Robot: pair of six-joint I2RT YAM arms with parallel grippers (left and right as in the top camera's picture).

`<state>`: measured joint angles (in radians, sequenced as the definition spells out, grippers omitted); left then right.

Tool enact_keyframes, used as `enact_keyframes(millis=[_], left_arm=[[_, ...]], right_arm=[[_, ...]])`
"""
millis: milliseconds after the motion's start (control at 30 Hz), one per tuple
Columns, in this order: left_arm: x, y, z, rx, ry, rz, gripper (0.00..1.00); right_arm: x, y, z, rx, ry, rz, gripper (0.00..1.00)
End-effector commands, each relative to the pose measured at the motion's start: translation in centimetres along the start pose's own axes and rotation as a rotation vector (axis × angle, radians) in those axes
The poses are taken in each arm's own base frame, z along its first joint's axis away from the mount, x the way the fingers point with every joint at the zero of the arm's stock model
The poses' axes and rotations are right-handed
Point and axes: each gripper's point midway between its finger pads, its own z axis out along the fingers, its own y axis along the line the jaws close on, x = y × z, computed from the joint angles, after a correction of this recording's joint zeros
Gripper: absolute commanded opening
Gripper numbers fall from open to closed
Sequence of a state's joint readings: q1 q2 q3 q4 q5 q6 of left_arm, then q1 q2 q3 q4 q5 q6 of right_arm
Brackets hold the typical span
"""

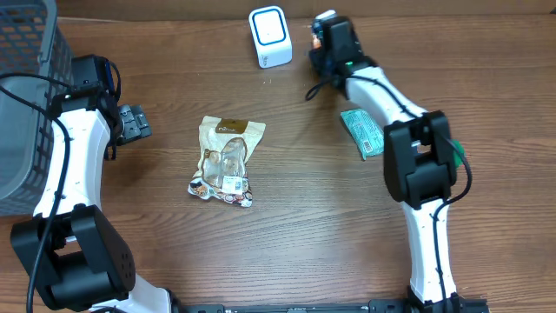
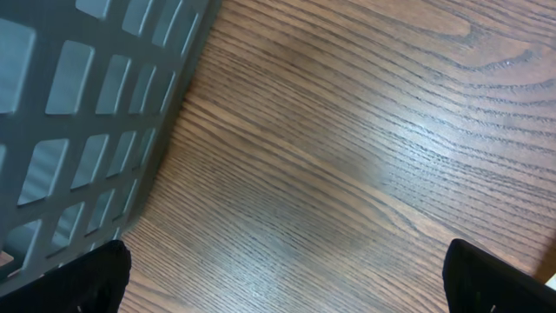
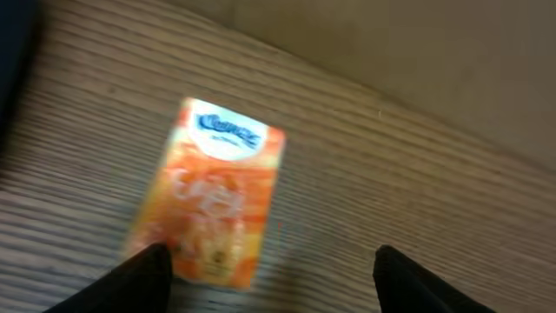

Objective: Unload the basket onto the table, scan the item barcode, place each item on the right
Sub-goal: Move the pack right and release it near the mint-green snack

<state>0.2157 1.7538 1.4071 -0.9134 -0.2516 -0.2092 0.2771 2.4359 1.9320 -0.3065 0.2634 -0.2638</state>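
1. An orange, flat, rectangular packet with a blue-and-white label [image 3: 213,204] was seen lying on the wooden tabletop [image 1: 313,217], at its far edge, directly under the right tool [image 3: 278,274].
2. In the blurred right wrist view, the packet's long axis ran away from the tool, tilted slightly, with the labelled end farthest. The packet sat towards the picture-left finger, and contact with that finger could not be told.
3. The right tool was seen released, its fingers spread wide and nothing clamped between them.
4. The right arm was judged far the nearer. The left tool [image 1: 135,122] was spread wide too, empty, and well apart from the packet.
5. A white, blue-faced box scanner [image 1: 270,36] stood just beside the right tool, on its left. Nothing was seen between the two.
6. A green foil packet [image 1: 361,132] lay beside the right arm, and a beige snack bag [image 1: 226,162] lay mid-tabletop.
7. A grey plastic lattice basket [image 1: 26,96] stood beside the left arm.
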Motion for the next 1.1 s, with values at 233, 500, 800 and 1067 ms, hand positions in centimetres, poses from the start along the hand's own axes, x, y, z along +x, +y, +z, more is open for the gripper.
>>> enact_keyframes(millis=[233,500,800,1067], left_arm=[[-0.7,0.0,-0.9,-0.001,-0.033,0.002,1.00],[-0.7,0.0,-0.9,-0.001,-0.033,0.002,1.00],[-0.7,0.0,-0.9,-0.001,-0.033,0.002,1.00],[-0.7,0.0,-0.9,-0.001,-0.033,0.002,1.00]], right_arm=[[-5.1,1.7,-2.7,-0.258,-0.169,0.104,0.76],[-5.4,1.0,-2.3,-0.224,-0.179,0.195,0.75],[-1.1,2.3,1.7,-0.222,-0.095,0.191,0.75],[1.3,3.1,2.9,-0.230,-0.030,0.185,0.47]])
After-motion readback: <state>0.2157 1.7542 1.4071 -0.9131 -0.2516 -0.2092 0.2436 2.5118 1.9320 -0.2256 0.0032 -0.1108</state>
